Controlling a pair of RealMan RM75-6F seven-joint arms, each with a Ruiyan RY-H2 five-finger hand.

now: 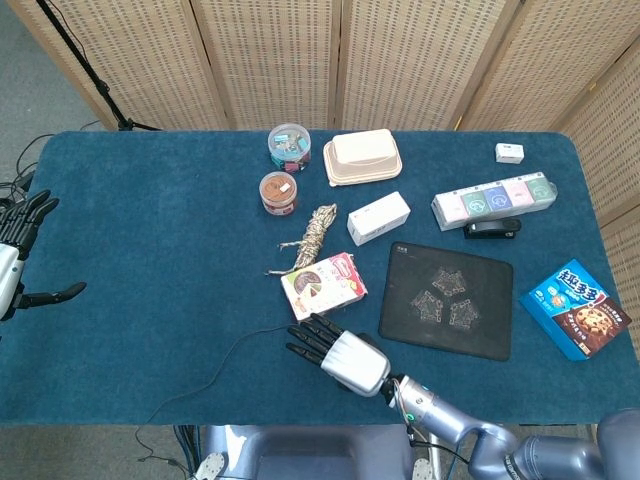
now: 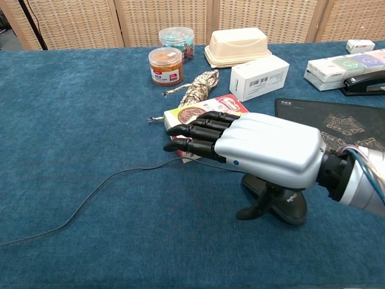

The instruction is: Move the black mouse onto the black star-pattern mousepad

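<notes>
The black mouse (image 2: 287,205) lies on the blue cloth near the table's front edge, mostly covered by my right hand (image 2: 264,149). That hand hovers flat just above it with fingers stretched out toward the left and the thumb hanging down beside the mouse's left side; it holds nothing. In the head view the right hand (image 1: 338,357) hides nearly all of the mouse. The black star-pattern mousepad (image 1: 448,300) (image 2: 346,123) lies to the right of the mouse, bare. The mouse cable (image 2: 90,192) trails left. My left hand (image 1: 15,258) is at the far left edge, fingers spread, empty.
A pink snack box (image 2: 192,113) sits just behind the right hand's fingers, with a rope bundle (image 1: 315,232), a white box (image 1: 378,217) and two jars (image 1: 280,192) further back. A stapler (image 1: 492,229), a pastel box (image 1: 495,199) and a blue cookie box (image 1: 578,308) border the pad.
</notes>
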